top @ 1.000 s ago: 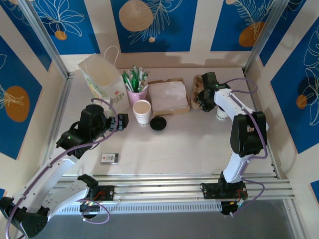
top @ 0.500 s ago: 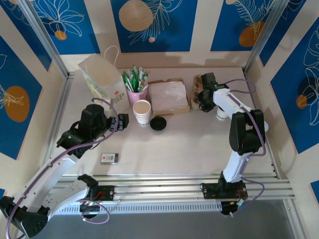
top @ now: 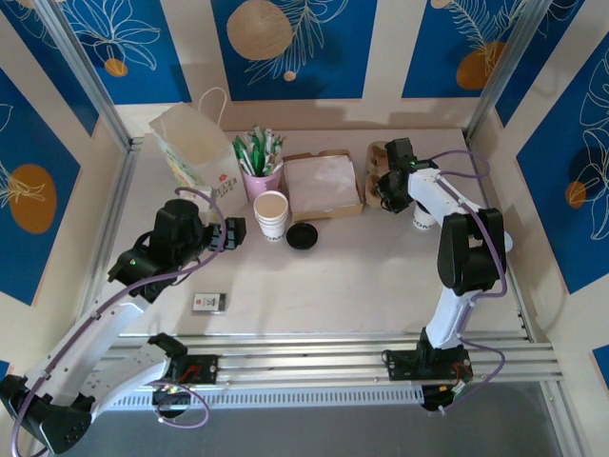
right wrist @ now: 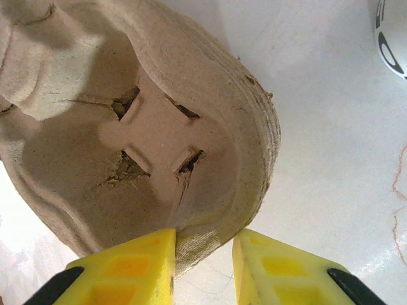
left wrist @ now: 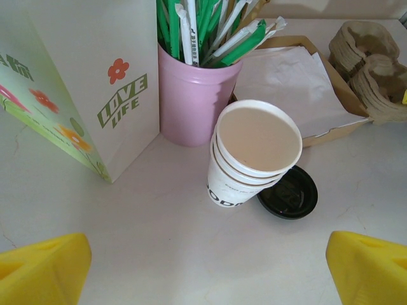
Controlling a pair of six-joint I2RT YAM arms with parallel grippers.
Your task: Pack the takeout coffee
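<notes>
The takeout coffee, a single small white paper cup (top: 420, 218) (right wrist: 392, 37), stands at the back right, its top hidden under my right arm. Just left of it lies a stack of brown pulp cup carriers (top: 380, 160) (right wrist: 146, 127). My right gripper (top: 386, 196) (right wrist: 203, 238) straddles the near rim of that stack. Its left finger touches the rim and a gap remains at the right finger. My left gripper (top: 233, 231) (left wrist: 206, 254) hangs wide open over bare table, in front of a stack of lidless cups (left wrist: 254, 152) and a loose black lid (left wrist: 292, 194).
A white paper bag (top: 195, 148) stands at the back left beside a pink cup of green-white sticks (top: 260, 179). A cardboard box of napkins (top: 322, 186) sits in the middle back. A small packet (top: 209, 303) lies near the front rail.
My right gripper's jaws have narrowed around the carrier rim. The left arm has not moved.
</notes>
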